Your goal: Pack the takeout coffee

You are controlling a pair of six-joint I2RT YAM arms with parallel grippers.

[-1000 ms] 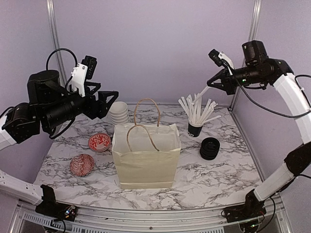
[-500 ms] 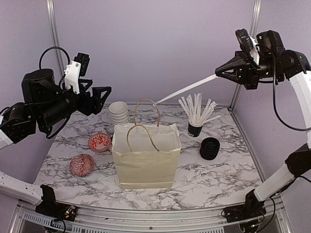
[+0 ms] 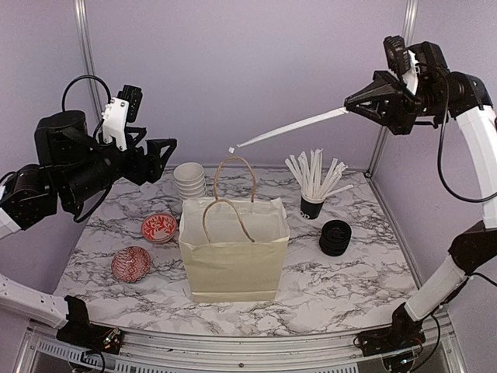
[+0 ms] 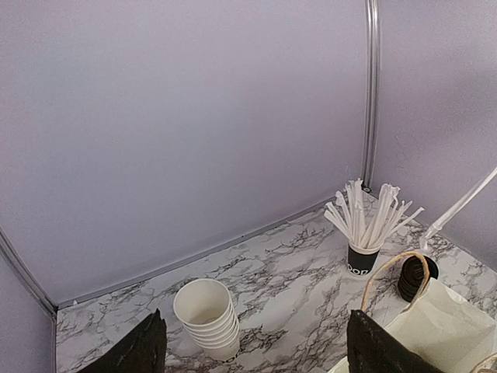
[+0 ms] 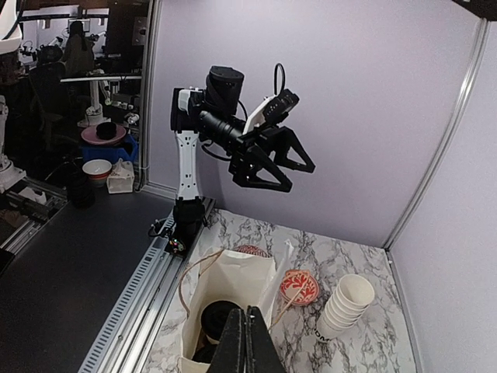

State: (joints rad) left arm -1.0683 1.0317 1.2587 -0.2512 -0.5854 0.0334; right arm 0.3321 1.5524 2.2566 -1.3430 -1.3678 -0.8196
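Stirrer (image 3: 291, 128) raised (clear above bag (image 3: 233, 256)), right end effector (image 3: 348, 104) clenching it; left end effector (image 3: 166, 155) spread.

cream paper bag (image 3: 233, 249), white desk (image 3: 349, 287) veined grey, red-and-white patterned bowls (image 3: 159, 228), black lids (image 3: 335, 237), white cups (image 3: 189, 180), white stirrer (image 3: 291, 128), lilac walls (image 3: 233, 78).

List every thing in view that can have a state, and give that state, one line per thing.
Stirrer, held aloft, sloping down.
Right hand, shut on the stirrer.
Left hand, open, empty, raised.
Paper bag, upright, mouth open.
Takeout coffee, lidded, inside the paper bag.
White cups, lidless, nested, upright.
Stirrer cup, upright, full.
Black lids, stacked.
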